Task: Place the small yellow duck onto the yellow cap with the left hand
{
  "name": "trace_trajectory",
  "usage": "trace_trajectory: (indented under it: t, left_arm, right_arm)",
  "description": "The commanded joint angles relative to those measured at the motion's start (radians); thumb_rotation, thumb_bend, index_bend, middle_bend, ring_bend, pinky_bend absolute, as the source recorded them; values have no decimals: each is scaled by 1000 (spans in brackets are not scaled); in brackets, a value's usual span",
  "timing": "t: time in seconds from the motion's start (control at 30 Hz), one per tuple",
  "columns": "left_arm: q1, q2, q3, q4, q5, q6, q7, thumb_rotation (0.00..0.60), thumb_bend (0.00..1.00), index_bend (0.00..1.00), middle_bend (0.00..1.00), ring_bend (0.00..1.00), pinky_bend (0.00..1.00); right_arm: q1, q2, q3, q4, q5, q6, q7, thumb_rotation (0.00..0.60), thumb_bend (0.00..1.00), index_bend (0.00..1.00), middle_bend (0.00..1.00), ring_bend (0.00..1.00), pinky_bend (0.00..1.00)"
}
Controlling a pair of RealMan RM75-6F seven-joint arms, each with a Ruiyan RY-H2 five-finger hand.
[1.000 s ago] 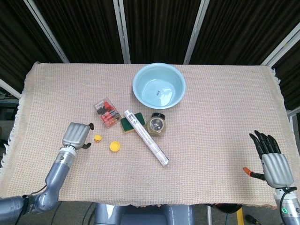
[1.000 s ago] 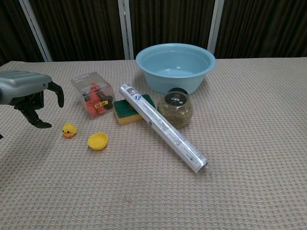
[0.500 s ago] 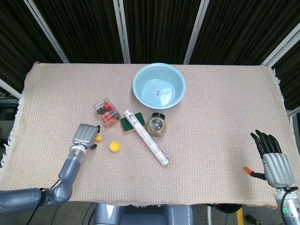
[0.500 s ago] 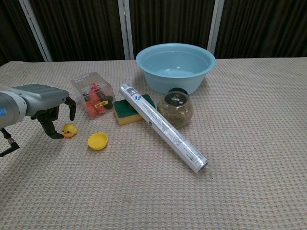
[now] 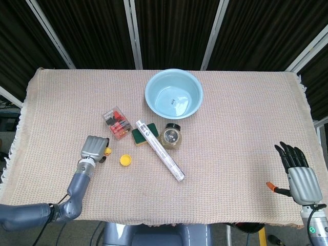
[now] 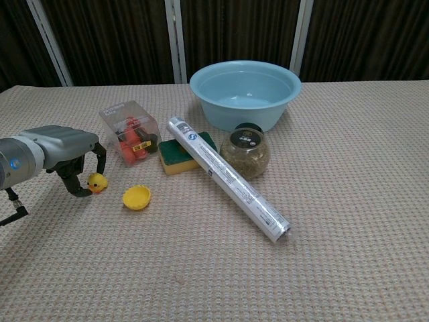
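The small yellow duck point(image 6: 98, 182) stands on the cloth just left of the upturned yellow cap point(image 6: 137, 197). My left hand point(image 6: 67, 151) is low over the table with its dark fingers point(image 6: 100, 157) curved down around the duck; the thumb sits at the duck's left and the other fingers just behind it, with a small gap still showing. In the head view the left hand point(image 5: 95, 147) covers only the duck's left edge, and the cap point(image 5: 125, 160) lies to its right. My right hand point(image 5: 300, 177) is held above the table's front right corner, fingers spread and holding nothing.
Behind the duck is a clear box of red items point(image 6: 131, 132). To the right lie a green-and-yellow sponge point(image 6: 175, 155), a long foil-wrapped roll point(image 6: 228, 178), a round glass jar point(image 6: 244, 153) and a light blue basin point(image 6: 245, 90).
My left hand moved right and down from beside the duck until its fingers came around it. The duck, the cap and the right hand have not moved.
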Motion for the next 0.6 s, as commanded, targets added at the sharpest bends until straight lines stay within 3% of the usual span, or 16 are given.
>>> trace_trajectory:
  t: [0.03,0.3,0.6]
  left_arm:
    - [-3,-11,3,11,3,-1,-15,600,271,407,1000,901,690]
    - [-6,-18,18,24,11,5,-29,600,314,540,1000,901,690]
    - [4,30,16,-38,69,23,-85,600,320,553,1000,901,691]
  right_arm:
    - [0,0,0,0,-1,1,0,600,48,24,0,0,31]
    - [-3,1,2,0,2,6,6,600,47,24,0,0,31]
    - [-4,-1,4,2,2,11,5,600,48,24,0,0,31]
